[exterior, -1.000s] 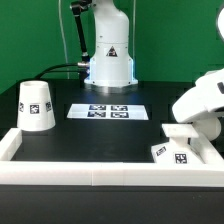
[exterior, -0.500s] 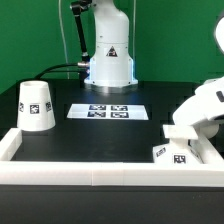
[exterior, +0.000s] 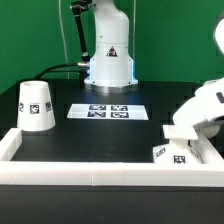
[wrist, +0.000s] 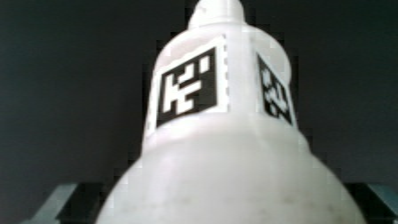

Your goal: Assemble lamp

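Standing low at four o'clock of the exterior view, the claw [exterior: 180, 141] straddles the lamp's bulb [wrist: 214, 110]. The bulb fills the wrist view, with its narrow tip pointing away, its broad body nearest the camera, and two square tags on its flank. Only grey slivers of the fingers [wrist: 71, 203] show beside the broad end, so it cannot be told whether the claw is pinching the bulb or merely spread about it. Seen from the room, the bulb appears to lie on the black desk [exterior: 110, 140], behind the base in the corner of the low white wall [exterior: 90, 172] that rims it.

Step in hand, by judgement: taking hold of the bulb. The next move calls for a firm, centred pinch on the rounded body, then a lift clear of the wall without dragging. The base, the bulb's likely seat, stands in the wall's front right corner.

Outward from the claw, the marker board [exterior: 110, 112] lies at nine o'clock. The shade [exterior: 35, 104] stands at nine o'clock, narrow end up and apparently mouth down, its inside hidden. The walled desk thus holds bulb, base, shade and board.
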You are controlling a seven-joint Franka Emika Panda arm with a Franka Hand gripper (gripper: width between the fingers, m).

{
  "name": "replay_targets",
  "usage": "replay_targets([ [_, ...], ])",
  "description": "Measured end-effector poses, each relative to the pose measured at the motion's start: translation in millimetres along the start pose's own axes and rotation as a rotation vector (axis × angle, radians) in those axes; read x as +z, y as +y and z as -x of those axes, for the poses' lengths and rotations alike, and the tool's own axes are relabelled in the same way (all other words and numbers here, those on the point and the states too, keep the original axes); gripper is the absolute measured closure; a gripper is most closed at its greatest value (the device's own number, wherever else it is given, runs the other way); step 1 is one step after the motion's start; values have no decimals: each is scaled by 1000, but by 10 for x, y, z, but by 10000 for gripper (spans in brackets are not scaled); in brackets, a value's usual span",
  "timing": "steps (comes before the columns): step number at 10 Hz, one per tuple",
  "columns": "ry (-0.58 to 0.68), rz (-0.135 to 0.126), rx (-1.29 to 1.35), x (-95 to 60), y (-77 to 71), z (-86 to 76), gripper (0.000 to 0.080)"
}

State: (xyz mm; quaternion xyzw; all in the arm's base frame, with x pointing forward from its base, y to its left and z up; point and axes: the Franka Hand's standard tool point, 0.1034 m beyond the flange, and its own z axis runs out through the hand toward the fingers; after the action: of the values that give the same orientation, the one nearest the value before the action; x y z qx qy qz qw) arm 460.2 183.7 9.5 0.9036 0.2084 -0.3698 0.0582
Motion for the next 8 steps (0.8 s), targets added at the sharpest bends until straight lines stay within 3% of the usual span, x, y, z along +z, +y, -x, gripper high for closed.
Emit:
replay_targets([
  [1, 3, -4, -20, -25, 47, 41, 226],
  [6, 25, -41, -44, -598, 481, 574, 225],
  [7, 31, -48, -37, -624, 557, 654, 225],
  [8, 51, -47, -33, -611, 563, 619, 225],
])
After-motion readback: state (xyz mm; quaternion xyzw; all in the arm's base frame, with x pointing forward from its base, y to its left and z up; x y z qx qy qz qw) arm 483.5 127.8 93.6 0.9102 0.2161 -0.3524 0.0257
